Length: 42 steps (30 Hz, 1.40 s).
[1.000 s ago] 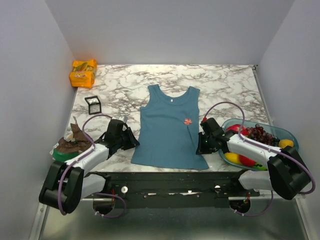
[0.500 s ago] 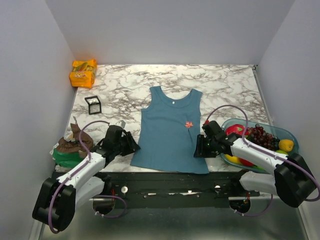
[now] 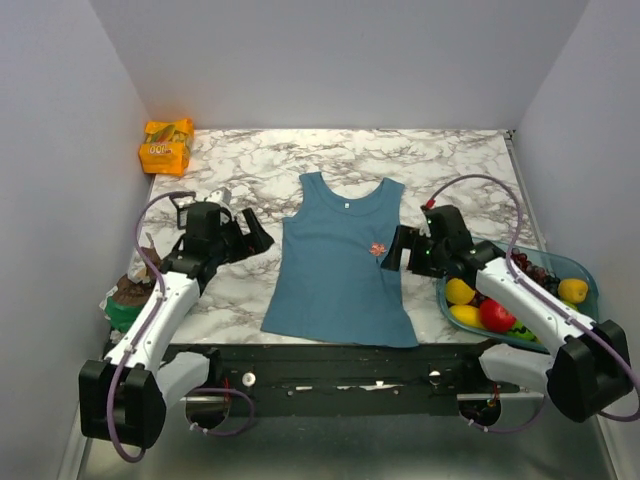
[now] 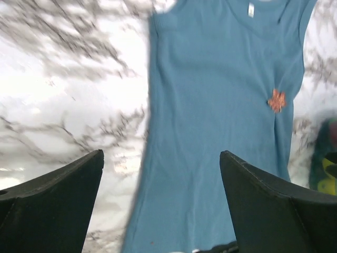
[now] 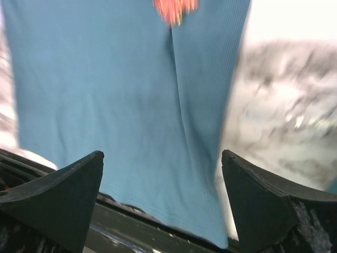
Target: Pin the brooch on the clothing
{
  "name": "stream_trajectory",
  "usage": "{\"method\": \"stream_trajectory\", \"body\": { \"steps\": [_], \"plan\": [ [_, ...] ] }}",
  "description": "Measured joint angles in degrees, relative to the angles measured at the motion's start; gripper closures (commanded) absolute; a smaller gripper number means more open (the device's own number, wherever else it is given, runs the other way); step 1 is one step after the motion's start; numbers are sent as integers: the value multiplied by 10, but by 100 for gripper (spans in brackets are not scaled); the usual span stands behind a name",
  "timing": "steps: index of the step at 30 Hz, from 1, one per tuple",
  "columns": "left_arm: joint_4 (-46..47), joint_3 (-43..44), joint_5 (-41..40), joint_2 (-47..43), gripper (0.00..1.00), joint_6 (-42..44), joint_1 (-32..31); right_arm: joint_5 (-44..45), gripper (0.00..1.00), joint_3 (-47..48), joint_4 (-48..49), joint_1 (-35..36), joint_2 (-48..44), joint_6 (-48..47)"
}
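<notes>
The clothing (image 3: 340, 265), a teal-blue tank top, lies flat in the middle of the marble table with its neck toward the far side. The brooch (image 3: 377, 249), a tiny red-orange flower, sits on its right chest. My left gripper (image 3: 254, 236) hovers open just left of the top, with nothing between its fingers. The left wrist view looks across the clothing (image 4: 210, 105) to the brooch (image 4: 276, 100). My right gripper (image 3: 392, 250) is open beside the brooch at the top's right edge. Its wrist view shows the clothing (image 5: 121, 95) below and the brooch (image 5: 175, 8) at the upper edge.
An orange snack packet (image 3: 167, 145) lies at the far left corner. A small black-framed clear box (image 3: 183, 205) is half hidden behind the left arm. A fruit bowl (image 3: 592, 296) stands on the right under the right arm. A green and brown heap (image 3: 125, 300) sits at the near left.
Both grippers opened wide and let go of the top's lower sides. Both arms rose and moved toward the far side, the left one also drifting left. The top lies as it did just before.
</notes>
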Motion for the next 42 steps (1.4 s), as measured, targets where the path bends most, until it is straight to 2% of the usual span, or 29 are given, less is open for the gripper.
{"method": "stream_trajectory", "body": {
  "steps": [4,9,12,15,19,24,31,42],
  "plan": [
    [-6,58,34,40,1,36,73,-50,0,50,15,-99,16,-36],
    [-30,137,85,83,1,66,182,-125,0,81,18,-268,20,-75],
    [-56,187,87,76,1,88,202,-151,0,102,4,-343,6,-97],
    [-70,231,86,44,1,110,202,-157,0,138,-26,-378,-27,-117],
    [-82,271,73,-38,1,123,202,-150,0,182,-54,-384,-92,-137],
    [-90,299,54,-114,1,125,202,-131,0,191,-69,-385,-183,-146],
    [-68,243,50,-190,1,125,202,-116,0,75,-19,-385,-326,-161],
    [-68,220,42,-203,1,122,202,-107,0,65,-5,-385,-325,-176]
  ]
}}
